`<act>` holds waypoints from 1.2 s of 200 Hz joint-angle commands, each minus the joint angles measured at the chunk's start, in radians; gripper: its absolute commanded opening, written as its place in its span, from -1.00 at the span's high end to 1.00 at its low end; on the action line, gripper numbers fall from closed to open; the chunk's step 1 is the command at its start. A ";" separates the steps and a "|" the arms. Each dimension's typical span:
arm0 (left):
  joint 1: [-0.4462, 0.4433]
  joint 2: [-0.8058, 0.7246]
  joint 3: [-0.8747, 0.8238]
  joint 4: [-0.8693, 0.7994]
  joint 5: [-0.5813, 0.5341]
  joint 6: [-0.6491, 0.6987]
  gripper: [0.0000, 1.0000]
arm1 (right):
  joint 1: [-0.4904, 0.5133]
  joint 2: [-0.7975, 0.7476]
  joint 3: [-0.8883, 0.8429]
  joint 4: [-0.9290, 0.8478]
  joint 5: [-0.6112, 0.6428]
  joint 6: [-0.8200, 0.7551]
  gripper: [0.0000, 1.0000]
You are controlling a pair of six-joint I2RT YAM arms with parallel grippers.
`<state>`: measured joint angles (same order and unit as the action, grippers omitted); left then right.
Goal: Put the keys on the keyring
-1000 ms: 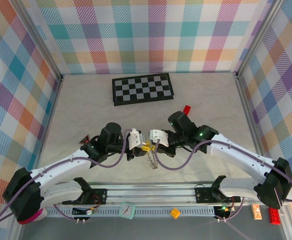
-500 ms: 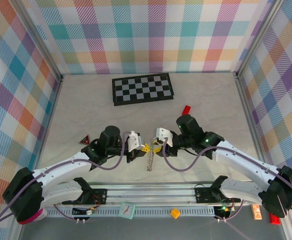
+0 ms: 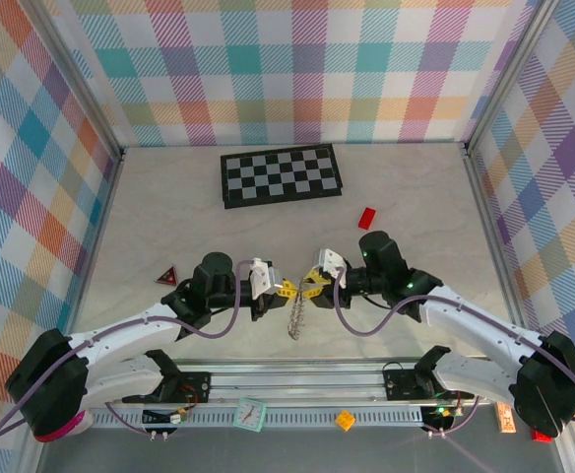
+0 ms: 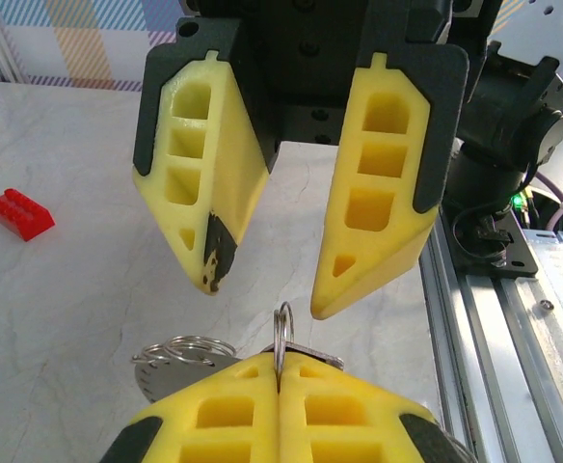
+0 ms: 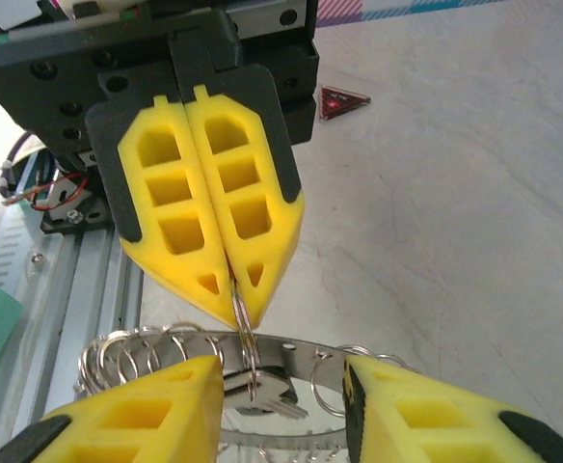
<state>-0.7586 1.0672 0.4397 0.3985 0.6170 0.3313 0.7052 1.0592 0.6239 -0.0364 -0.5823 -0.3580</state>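
Observation:
The keyring [image 3: 294,319] hangs between the two arms near the table's front. My left gripper [image 3: 287,289] is shut on one small wire loop [image 4: 281,333] of its rim. In the right wrist view the left gripper [image 5: 238,289] pinches that loop above the grey band [image 5: 306,351]. A silver key [image 5: 267,392] hangs from the same loop. My right gripper [image 5: 277,386] is open, its fingers on either side of the key and touching nothing. It faces the left gripper [image 4: 280,362] with its yellow fingers [image 4: 373,193] spread. I cannot tell the key's head colour; no green head shows.
A black-and-white chequered board [image 3: 281,174] lies at the back. A small red block [image 3: 367,218] sits behind the right arm and a red triangle [image 3: 169,276] is left of the left arm. The aluminium rail [image 3: 297,394] runs along the front edge.
The right arm has turned its gripper. The left gripper has closed on the loop, with the keyring still hanging below.

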 commanded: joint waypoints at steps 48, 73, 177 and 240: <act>-0.002 -0.006 0.004 0.066 0.020 -0.006 1.00 | -0.003 0.049 0.015 0.061 -0.102 0.027 0.52; -0.002 -0.011 -0.002 0.088 0.023 -0.014 1.00 | -0.004 0.064 0.025 0.064 -0.111 0.027 0.65; -0.004 -0.030 0.125 -0.244 -0.057 0.133 0.59 | 0.022 0.096 0.194 -0.300 -0.007 -0.197 1.00; -0.004 0.000 0.186 -0.324 -0.033 0.178 0.63 | 0.068 0.131 0.296 -0.427 0.055 -0.289 1.00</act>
<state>-0.7578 1.0576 0.5900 0.1207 0.5640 0.4740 0.7532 1.1770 0.8673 -0.3973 -0.5323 -0.5758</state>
